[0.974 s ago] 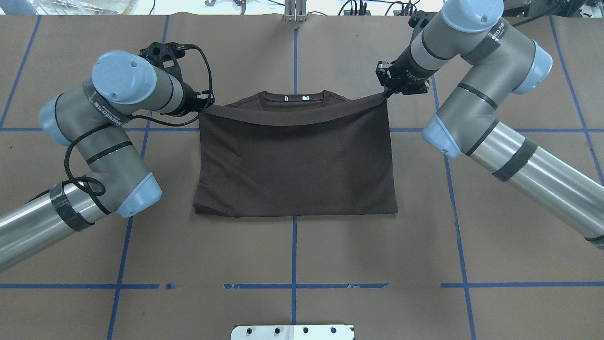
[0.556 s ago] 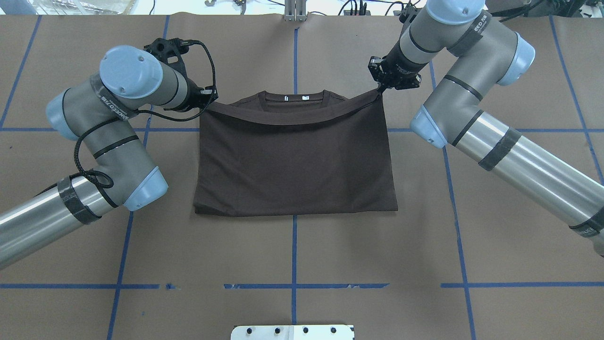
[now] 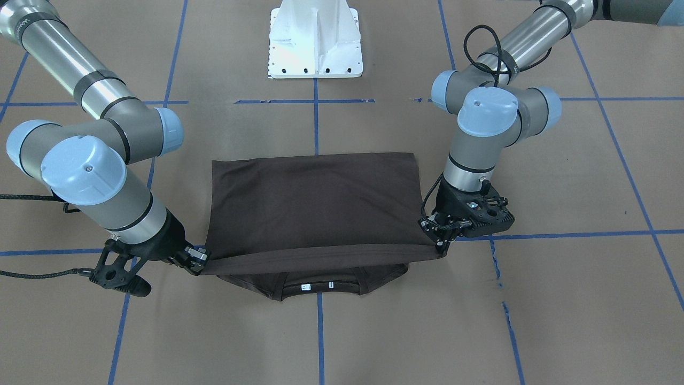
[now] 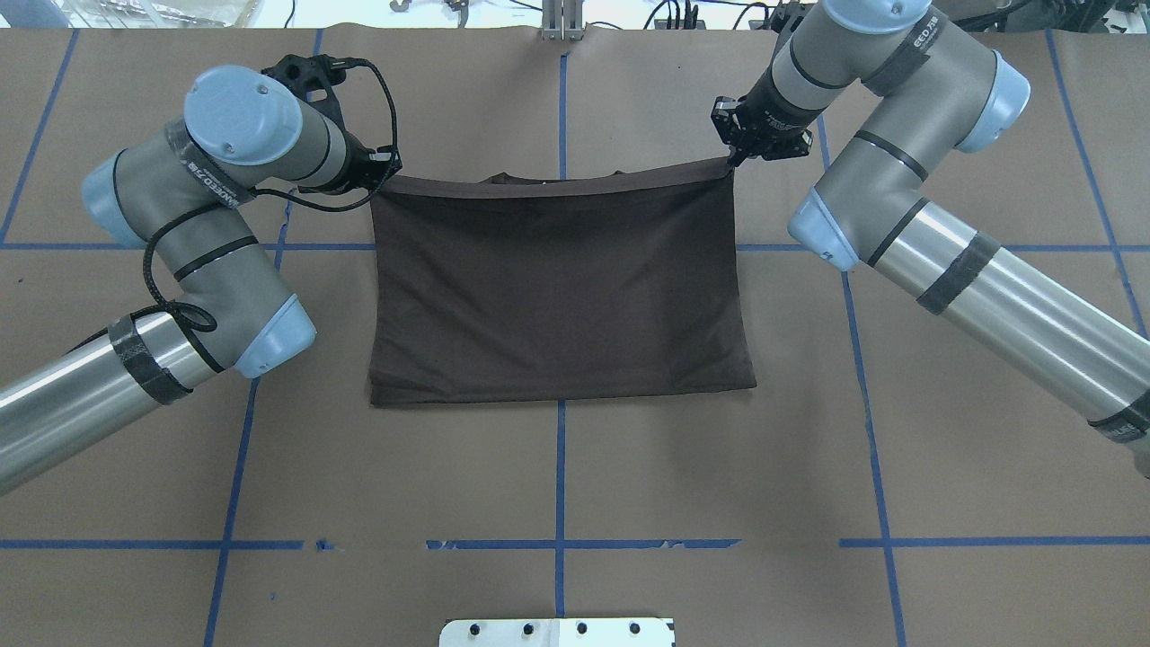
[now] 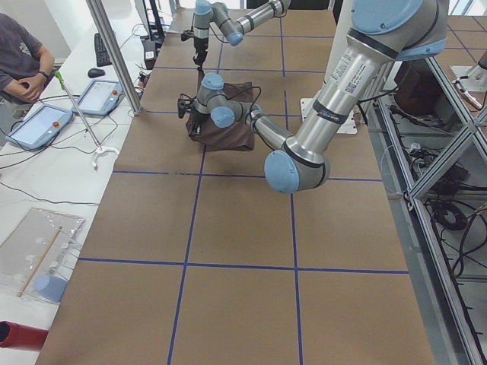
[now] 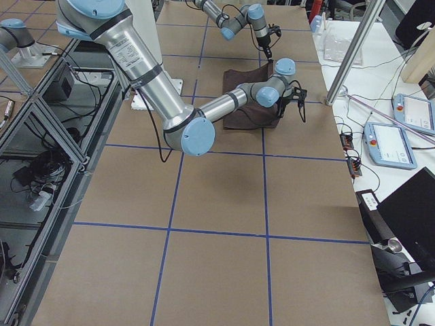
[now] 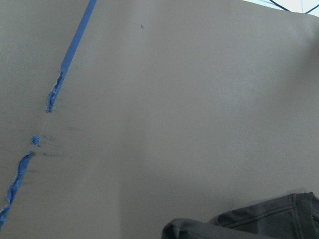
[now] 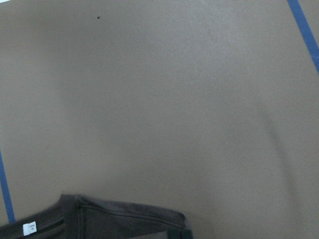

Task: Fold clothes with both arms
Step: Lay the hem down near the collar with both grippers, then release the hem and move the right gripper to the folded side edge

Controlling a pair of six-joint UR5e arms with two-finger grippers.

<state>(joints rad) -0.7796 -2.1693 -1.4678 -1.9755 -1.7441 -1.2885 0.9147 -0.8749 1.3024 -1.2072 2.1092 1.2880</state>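
Note:
The dark brown T-shirt lies folded in half on the brown paper table. Its upper layer is stretched taut between both grippers, just short of the collar. My left gripper is shut on the left corner of that raised edge, seen also in the front-facing view. My right gripper is shut on the opposite corner. From overhead the raised edge almost hides the collar. Both wrist views show only bare table and a strip of shirt near the neck.
The white pedestal base stands at the robot's side of the table. Blue tape lines cross the paper in a grid. A person sits at a side bench with control tablets beyond the table's far edge.
Both grippers have carried the shirt's upper edge farther from the robot, over the collar. The collar showed plainly from overhead before and is nearly covered now. The near fold line has slid slightly away.

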